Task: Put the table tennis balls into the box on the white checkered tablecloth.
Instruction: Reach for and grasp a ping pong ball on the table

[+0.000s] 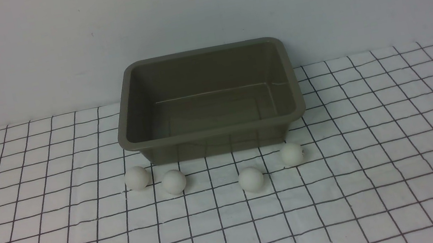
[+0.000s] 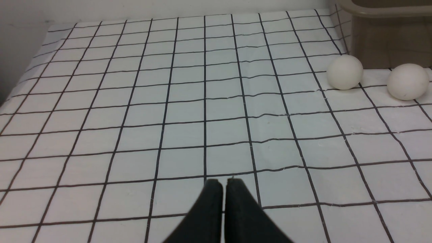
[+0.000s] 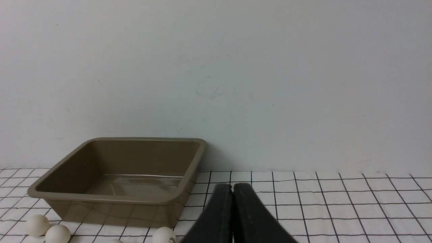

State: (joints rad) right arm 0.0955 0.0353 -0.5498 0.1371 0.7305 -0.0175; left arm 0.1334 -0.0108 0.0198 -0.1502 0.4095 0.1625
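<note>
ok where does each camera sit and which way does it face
front: between the arms, facing forward at box, four balls, checkered cloth; no robot part shows
left wrist: on left arm, looking across cloth toward two balls; shut left claw shows
right wrist: on right arm, facing box and wall; shut right claw shows
shared: all see box and balls

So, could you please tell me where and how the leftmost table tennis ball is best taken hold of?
Take the leftmost ball across its widest middle, coming straight down from above. It is a smooth sphere, so a grip off-centre would probably squeeze it out; the box close behind and the next ball beside it crowd a sideways approach.
</note>
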